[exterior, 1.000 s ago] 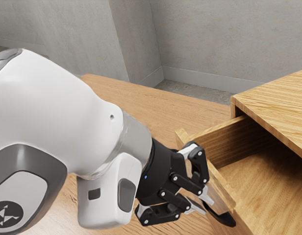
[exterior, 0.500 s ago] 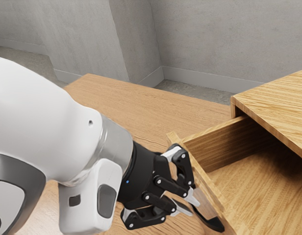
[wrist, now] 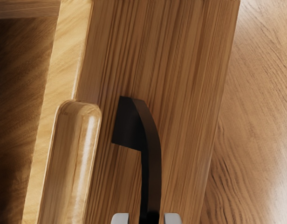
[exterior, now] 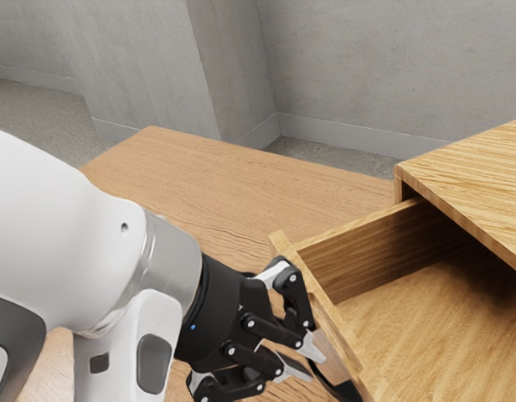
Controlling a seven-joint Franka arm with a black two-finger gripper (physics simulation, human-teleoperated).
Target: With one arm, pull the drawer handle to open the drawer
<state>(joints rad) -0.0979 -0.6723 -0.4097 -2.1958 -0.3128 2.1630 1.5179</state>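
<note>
**benchrat:** How far along is this one? Is the drawer point(exterior: 384, 239) open?

**slidejoint:** Pretty much, I'd say. It sticks well out of the cabinet point(exterior: 476, 180) at the exterior view's right, and its inside floor and side wall are in plain sight. The front panel hangs over the bench point(exterior: 199, 180), near the arm. If anything's left, it's maybe a last bit of travel and then letting go. I can't tell from here whether the slide has more to give.

**benchrat:** And the end effector point(exterior: 311, 362)?

**slidejoint:** It's clenched on the black handle point(exterior: 342, 388). The jaws are nearly closed, just the bar's thickness apart. In the wrist view the handle point(wrist: 144, 154) runs down the drawer front, right between the two silver fingertips point(wrist: 119, 218), one on each side. It's holding nothing but that.
</note>
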